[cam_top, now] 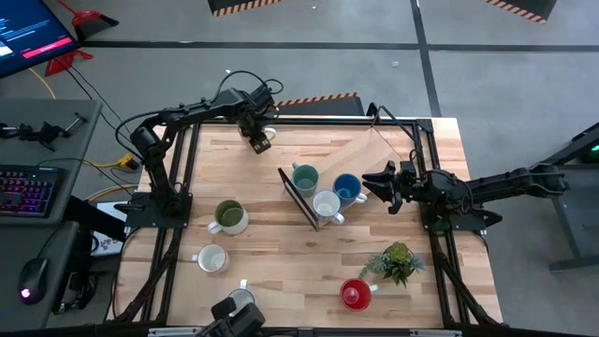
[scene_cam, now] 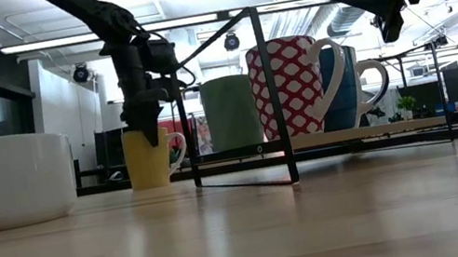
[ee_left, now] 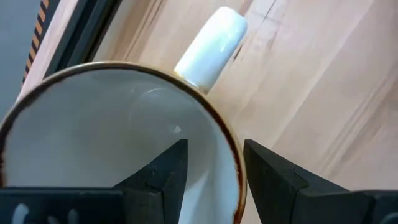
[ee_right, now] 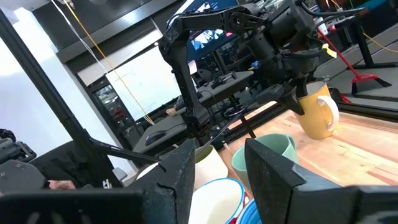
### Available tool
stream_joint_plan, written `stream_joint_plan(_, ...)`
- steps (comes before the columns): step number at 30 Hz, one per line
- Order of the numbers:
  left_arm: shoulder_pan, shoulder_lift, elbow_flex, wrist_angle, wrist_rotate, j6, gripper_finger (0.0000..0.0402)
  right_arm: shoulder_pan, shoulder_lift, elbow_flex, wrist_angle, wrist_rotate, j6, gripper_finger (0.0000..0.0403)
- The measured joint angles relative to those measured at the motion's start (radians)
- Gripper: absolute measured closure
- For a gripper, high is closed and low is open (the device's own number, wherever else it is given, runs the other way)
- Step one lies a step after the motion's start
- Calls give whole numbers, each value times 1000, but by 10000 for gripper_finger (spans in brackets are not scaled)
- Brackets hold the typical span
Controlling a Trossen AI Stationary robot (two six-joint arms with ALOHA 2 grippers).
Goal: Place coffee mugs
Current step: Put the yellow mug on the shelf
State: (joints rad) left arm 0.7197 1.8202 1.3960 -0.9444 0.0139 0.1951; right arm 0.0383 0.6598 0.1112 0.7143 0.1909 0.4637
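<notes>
My left gripper (cam_top: 259, 139) is at the table's far edge, pointing down over the cream-yellow mug (scene_cam: 149, 158), which stands upright on its base. It is open: one finger is inside the mug and one outside, either side of the brown rim (ee_left: 236, 168), a little way round the rim from the handle (ee_left: 211, 46). My right gripper (cam_top: 387, 187) hovers open, right of the blue mug (cam_top: 348, 190). Teal (cam_top: 304, 176), patterned white (cam_top: 326, 204) and blue mugs stand on the black rack (cam_top: 295, 195). Olive (cam_top: 227, 217), white (cam_top: 211, 258) and red (cam_top: 356, 294) mugs stand on the table.
A small potted plant (cam_top: 398, 262) stands near the right front, beside the red mug. Another white mug (cam_top: 241, 301) sits at the near edge by the low camera. The rack's upright frame (scene_cam: 272, 92) rises mid-table. Bare wood lies between the rack and the near edge.
</notes>
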Motion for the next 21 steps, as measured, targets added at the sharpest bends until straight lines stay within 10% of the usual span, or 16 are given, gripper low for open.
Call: stream_joint_plan(21,-1,0,1,-3,1,41,306,0,0,0,-48,0,7,279)
